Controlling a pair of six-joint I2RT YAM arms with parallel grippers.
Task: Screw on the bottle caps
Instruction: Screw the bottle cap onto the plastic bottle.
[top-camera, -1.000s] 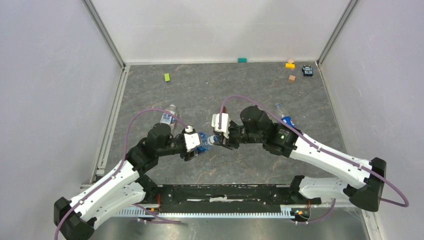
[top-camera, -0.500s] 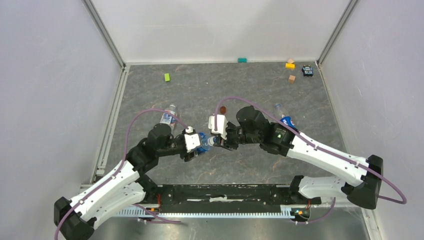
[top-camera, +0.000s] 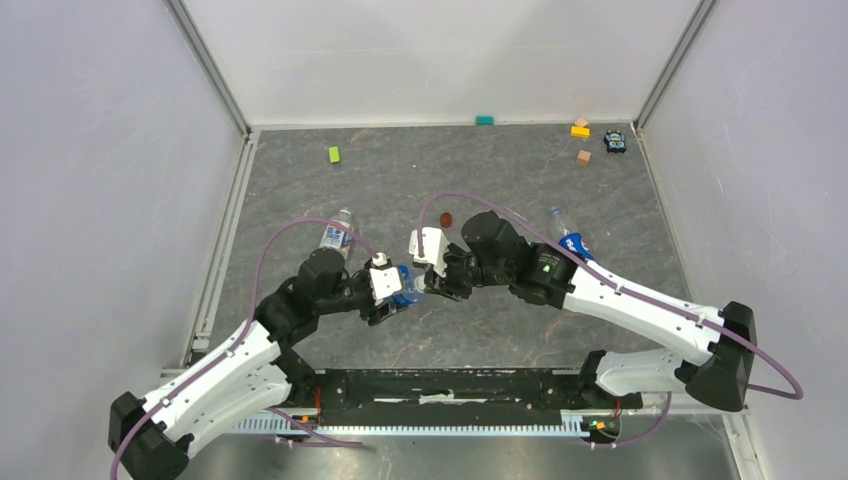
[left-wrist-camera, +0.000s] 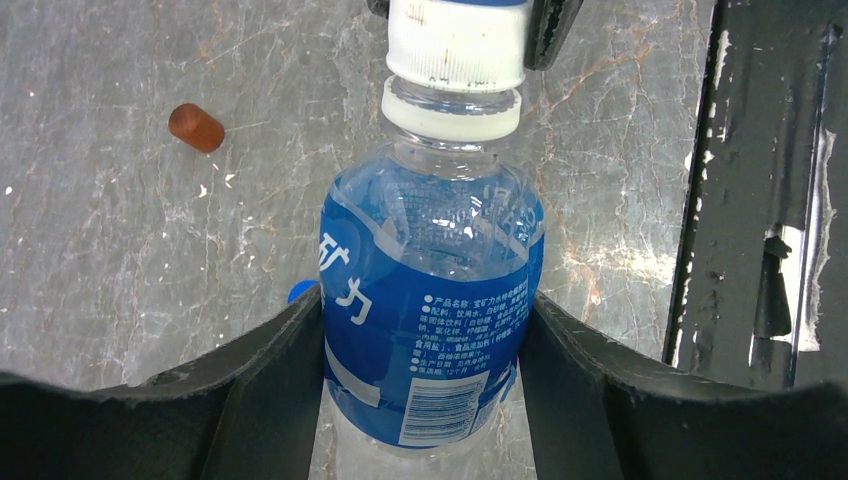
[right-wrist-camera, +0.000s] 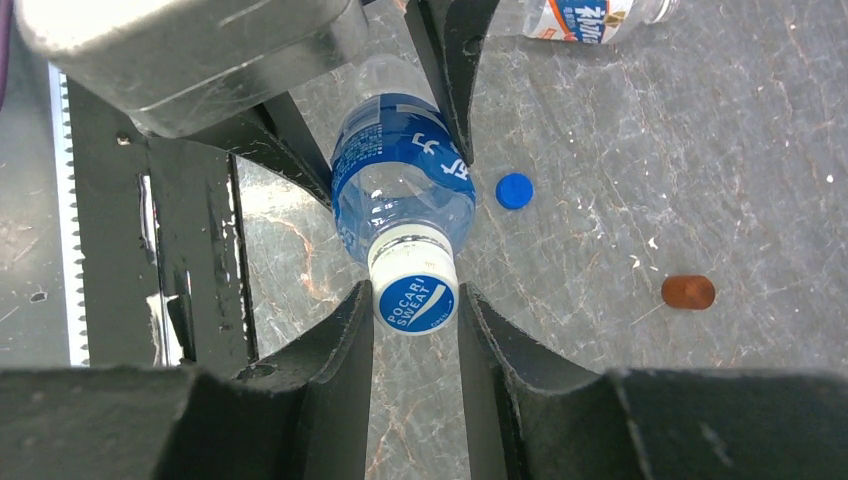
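Observation:
My left gripper (left-wrist-camera: 425, 320) is shut on a clear bottle (left-wrist-camera: 430, 300) with a blue label, held off the table at its middle (top-camera: 405, 283). A whitish cap with a blue top (right-wrist-camera: 415, 298) sits on the bottle's neck. My right gripper (right-wrist-camera: 415, 300) is shut on that cap, one finger on each side, and meets the left gripper (top-camera: 398, 287) end to end. A solid blue cap (right-wrist-camera: 514, 190) lies loose on the table beside the held bottle. Two more bottles lie on the table, one at the left (top-camera: 337, 233) and one at the right (top-camera: 568, 236).
A dark red-brown short cylinder lies just behind the grippers. Toy blocks lie near the back wall: green (top-camera: 334, 154), teal (top-camera: 484, 120), yellow (top-camera: 580, 130), tan (top-camera: 583, 157), plus a small dark toy (top-camera: 614, 141). The black base rail (top-camera: 450, 385) runs along the near edge.
The right arm's wrist has moved only a little, still gripping the cap. The left arm and the bottle have stayed in place.

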